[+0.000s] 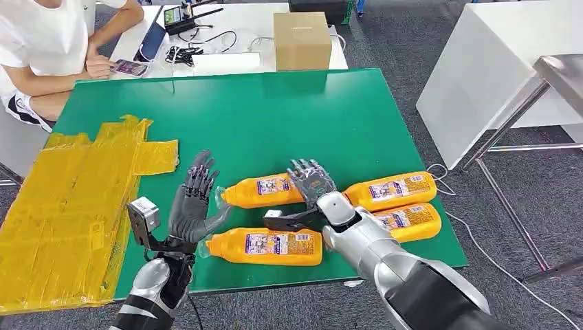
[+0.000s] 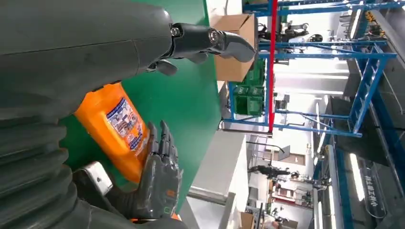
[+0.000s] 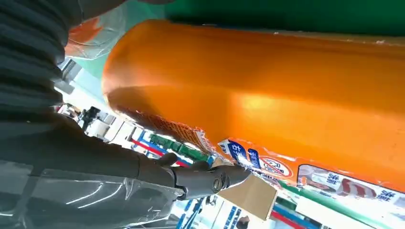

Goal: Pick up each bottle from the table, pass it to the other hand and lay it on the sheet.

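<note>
1. Bottles are seen lying on their sides on the green counter (image 1: 289,117): four orange plastic bottles with printed labels, in two rows, all well apart from the yellow plastic sheet (image 1: 65,206) spread over the counter's left end.
2. The right hand (image 1: 313,184) is lowered between the two far bottles, its fingers (image 1: 307,170) spread and open, holding nothing.
3. The far-left orange bottle (image 1: 263,191) lies just beside these fingers, on their left, its long axis running left to right and its neck pointing toward the left hand.
4. The left hand (image 1: 194,204) is held upright and open, fingers apart, nothing held, just beyond the neck of that bottle.
5. The near-left orange bottle (image 1: 266,246) lies below the right hand, beside the left wrist.
6. The right hand is judged nearer to the far-left bottle's body, so a grasp across its long axis is expected there, followed by a handover leftward.
7. The other two bottles (image 1: 395,203) lie to the right of the right hand's fingers.
</note>
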`<state>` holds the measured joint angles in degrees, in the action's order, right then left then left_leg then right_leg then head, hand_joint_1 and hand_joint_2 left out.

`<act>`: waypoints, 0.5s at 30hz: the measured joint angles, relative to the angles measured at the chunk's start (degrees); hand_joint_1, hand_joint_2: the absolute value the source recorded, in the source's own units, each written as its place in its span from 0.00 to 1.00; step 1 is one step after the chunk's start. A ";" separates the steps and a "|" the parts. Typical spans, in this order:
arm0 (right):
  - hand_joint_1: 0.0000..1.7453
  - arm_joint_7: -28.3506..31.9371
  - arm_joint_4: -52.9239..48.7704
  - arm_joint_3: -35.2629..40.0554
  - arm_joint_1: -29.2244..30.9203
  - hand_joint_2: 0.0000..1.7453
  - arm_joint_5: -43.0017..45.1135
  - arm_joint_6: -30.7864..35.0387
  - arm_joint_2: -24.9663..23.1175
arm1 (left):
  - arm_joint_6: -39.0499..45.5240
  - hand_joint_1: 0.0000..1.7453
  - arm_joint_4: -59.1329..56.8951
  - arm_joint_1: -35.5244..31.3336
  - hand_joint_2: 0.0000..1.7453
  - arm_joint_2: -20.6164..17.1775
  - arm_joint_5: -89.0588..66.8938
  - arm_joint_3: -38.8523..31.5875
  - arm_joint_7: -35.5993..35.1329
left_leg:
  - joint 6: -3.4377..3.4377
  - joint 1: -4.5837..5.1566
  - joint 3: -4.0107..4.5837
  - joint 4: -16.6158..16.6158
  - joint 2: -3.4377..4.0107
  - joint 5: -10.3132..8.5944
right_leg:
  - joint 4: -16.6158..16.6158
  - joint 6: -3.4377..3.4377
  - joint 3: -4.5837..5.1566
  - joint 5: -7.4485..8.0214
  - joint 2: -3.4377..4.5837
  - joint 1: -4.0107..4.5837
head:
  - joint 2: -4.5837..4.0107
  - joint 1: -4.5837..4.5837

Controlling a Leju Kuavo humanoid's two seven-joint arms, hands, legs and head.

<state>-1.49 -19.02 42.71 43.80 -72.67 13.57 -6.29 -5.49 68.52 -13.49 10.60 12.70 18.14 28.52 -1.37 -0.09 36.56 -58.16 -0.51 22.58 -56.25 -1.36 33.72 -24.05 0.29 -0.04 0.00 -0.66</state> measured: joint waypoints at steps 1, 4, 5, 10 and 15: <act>0.00 0.68 0.00 0.02 0.02 1.00 -0.02 -0.22 0.00 | -0.02 0.00 0.00 0.00 1.00 0.00 0.02 0.00 0.00 | 0.00 0.00 0.00 0.00 0.00 0.00 | 0.00 0.00 0.00 0.00 0.00 0.00 | 0.00 0.00; 0.00 2.94 0.00 0.18 0.05 1.00 -0.04 -0.77 0.00 | -0.11 0.00 0.00 0.00 1.00 0.00 0.09 0.02 0.09 | 0.00 0.00 -0.01 0.00 0.01 0.00 | 0.00 0.00 0.00 0.00 0.00 0.00 | 0.00 0.00; 0.00 3.77 0.00 0.17 0.04 1.00 0.15 -0.88 0.00 | -0.15 0.00 -0.02 0.00 1.00 0.00 0.20 0.04 0.09 | 0.00 0.00 -0.01 0.00 0.01 0.00 | 0.00 0.00 0.00 0.00 0.00 0.00 | 0.00 0.00; 0.00 8.01 0.00 0.04 0.02 1.00 3.72 -2.12 0.00 | -0.50 0.00 -0.28 0.00 1.00 -0.02 0.50 0.42 0.15 | 0.00 0.00 -0.02 0.00 0.02 0.00 | 0.00 0.00 0.00 0.00 0.00 0.00 | 0.00 0.00; 0.00 10.32 0.00 -1.55 -0.09 1.00 7.65 -4.33 0.00 | -0.52 0.00 -0.35 0.00 1.00 -0.04 0.61 0.57 0.17 | 0.00 0.00 -0.02 0.00 0.01 0.00 | 0.00 0.00 -0.01 0.00 0.00 0.00 | 0.00 0.00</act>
<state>8.83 -19.02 41.16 43.70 -65.03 9.25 -6.29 -6.01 68.17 -13.49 10.56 13.31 18.71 28.70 -1.37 -0.09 36.54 -58.16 -0.50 22.58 -56.25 -1.36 33.71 -24.05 0.29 -0.04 0.00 -0.66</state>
